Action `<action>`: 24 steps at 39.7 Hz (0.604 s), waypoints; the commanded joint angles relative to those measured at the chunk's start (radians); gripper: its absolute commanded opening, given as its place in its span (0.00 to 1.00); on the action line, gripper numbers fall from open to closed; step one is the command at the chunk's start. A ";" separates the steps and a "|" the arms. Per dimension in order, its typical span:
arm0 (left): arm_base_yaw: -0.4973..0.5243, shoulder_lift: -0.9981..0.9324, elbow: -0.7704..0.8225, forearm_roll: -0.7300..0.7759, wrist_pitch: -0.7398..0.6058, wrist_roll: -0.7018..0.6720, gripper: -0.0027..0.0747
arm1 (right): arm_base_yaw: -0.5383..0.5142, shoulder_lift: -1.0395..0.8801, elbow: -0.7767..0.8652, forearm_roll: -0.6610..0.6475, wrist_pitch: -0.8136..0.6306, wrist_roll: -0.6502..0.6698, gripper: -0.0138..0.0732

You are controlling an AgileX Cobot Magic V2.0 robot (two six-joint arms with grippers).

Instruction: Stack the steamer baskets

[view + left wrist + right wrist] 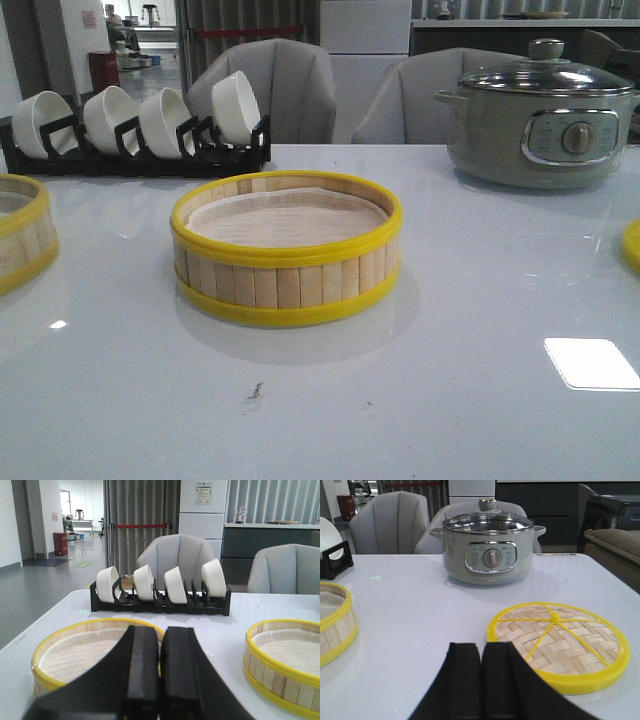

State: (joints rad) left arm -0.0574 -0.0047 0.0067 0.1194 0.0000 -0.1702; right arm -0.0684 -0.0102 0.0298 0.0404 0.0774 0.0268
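Observation:
One steamer basket (286, 250) with bamboo slats, yellow rims and a pale liner sits at the table's middle. A second basket (20, 235) is cut off at the left edge. In the left wrist view my left gripper (161, 630) is shut and empty, just in front of the left basket (70, 652), with the middle basket (285, 660) off to the side. In the right wrist view my right gripper (482, 647) is shut and empty, beside a woven bamboo lid (560, 642) with a yellow rim. The middle basket's edge (335, 625) shows there too. Neither gripper shows in the front view.
A black rack of white bowls (140, 125) stands at the back left, and it also shows in the left wrist view (160, 587). A grey-green electric pot with a glass lid (540, 115) stands at the back right. Grey chairs stand behind the table. The lid's rim (632, 245) peeks in at the right edge.

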 commanded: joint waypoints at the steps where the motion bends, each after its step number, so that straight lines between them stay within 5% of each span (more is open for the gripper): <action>1: -0.004 -0.013 -0.013 0.011 -0.075 -0.006 0.14 | 0.001 -0.021 -0.014 0.000 -0.090 -0.004 0.24; 9: -0.004 0.111 -0.276 0.023 0.166 -0.006 0.14 | 0.001 -0.021 -0.014 0.000 -0.090 -0.004 0.24; 24: -0.010 0.764 -1.090 0.154 0.652 -0.004 0.14 | 0.001 -0.021 -0.014 0.000 -0.090 -0.004 0.24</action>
State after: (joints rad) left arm -0.0577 0.6439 -0.9486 0.2574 0.6420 -0.1702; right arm -0.0684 -0.0102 0.0298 0.0404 0.0774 0.0268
